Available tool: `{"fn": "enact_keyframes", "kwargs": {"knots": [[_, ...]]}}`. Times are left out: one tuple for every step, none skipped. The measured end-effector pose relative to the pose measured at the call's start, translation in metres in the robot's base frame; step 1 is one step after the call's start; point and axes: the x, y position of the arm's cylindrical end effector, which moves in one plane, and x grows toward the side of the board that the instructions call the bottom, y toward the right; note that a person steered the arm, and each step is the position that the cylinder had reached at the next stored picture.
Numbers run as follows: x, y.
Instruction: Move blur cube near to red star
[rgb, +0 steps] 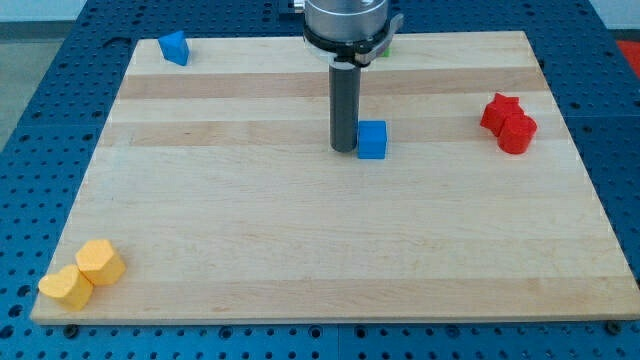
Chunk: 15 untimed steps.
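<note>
The blue cube (372, 139) sits on the wooden board (320, 240) a little above the view's centre. My tip (344, 149) rests on the board right at the cube's left side, touching or nearly touching it. The red star (499, 110) lies far to the view's right, with a red rounded block (518, 133) touching its lower right side. The cube and the star are well apart.
A second blue block (175, 47) lies at the top left corner. Two yellow blocks (100, 262) (66, 287) sit together at the bottom left corner. A green block (384, 48) is mostly hidden behind the arm at the top edge.
</note>
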Motion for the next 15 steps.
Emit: {"fn": "enact_keyframes", "kwargs": {"knots": [[-0.004, -0.002], [-0.004, -0.002], [-0.009, -0.012], [-0.009, -0.013], [-0.009, -0.013], [-0.016, -0.013], [-0.017, 0.005], [-0.017, 0.019], [-0.014, 0.018], [0.003, -0.004], [0.009, -0.003], [0.009, 0.012], [0.009, 0.013], [0.006, 0.024], [0.006, 0.029]]}}
